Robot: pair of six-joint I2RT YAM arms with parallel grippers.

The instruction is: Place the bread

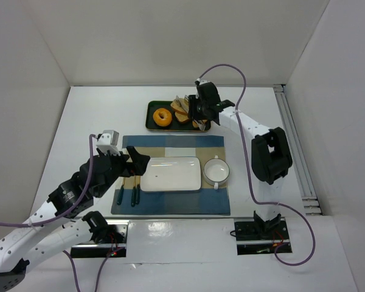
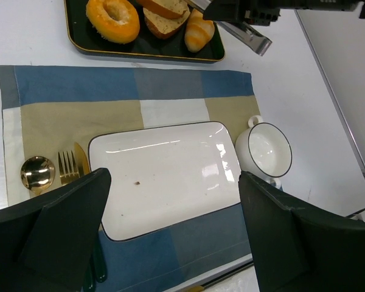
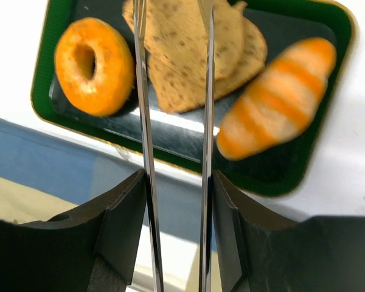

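Two slices of tan speckled bread (image 3: pixel 173 42) lie overlapping on a dark green tray (image 3: pixel 280 182), between a ring doughnut (image 3: pixel 94 64) and a croissant (image 3: pixel 280 97). My right gripper (image 3: pixel 176 182) is shut on metal tongs (image 3: pixel 145 152), whose two blades are apart and reach over the bread. In the top view the bread (image 1: pixel 182 112) sits just left of the right gripper (image 1: pixel 198 112). My left gripper (image 2: pixel 173 182) is open and empty above a white rectangular plate (image 2: pixel 164 176).
The plate (image 1: pixel 170 174) and a white two-handled bowl (image 1: pixel 217 171) stand on a blue and tan placemat (image 1: pixel 170 146). Gold cutlery (image 2: pixel 67 167) lies left of the plate. The tray (image 1: pixel 152 125) sits behind the mat. White walls enclose the table.
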